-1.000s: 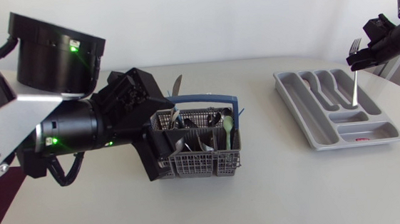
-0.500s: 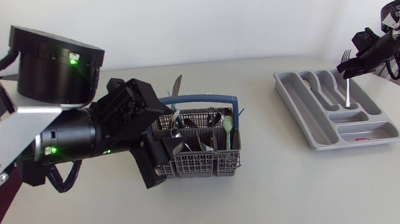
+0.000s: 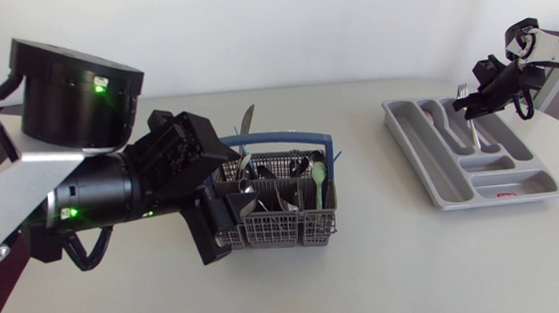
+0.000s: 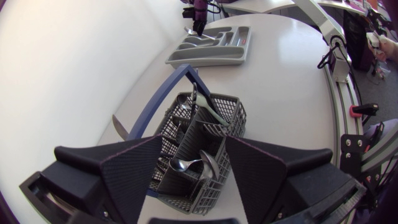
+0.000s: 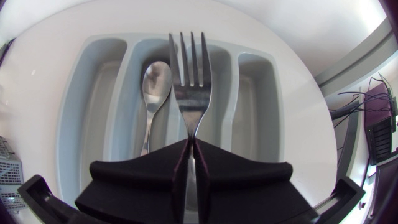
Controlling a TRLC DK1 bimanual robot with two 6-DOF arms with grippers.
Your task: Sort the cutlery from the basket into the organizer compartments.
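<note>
White tabletop [image 3: 388,268]: right gripper [image 5: 189,143] pinches a fork [image 5: 188,93] over the organizer [image 5: 93,93], beside the spoon [image 5: 155,81]. This looks like the placing step, with release next. Left gripper [image 4: 189,168] stands wide open, flanking the cutlery basket [image 4: 224,109].

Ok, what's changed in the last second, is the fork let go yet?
Not yet. The right gripper moved in over the organizer and lowered the fork, still roughly upright, tines up, toward a compartment, beside the spoon. It stays shut on the fork. The left gripper at the basket barely shifted; basket, organizer and spoon are unchanged.
</note>
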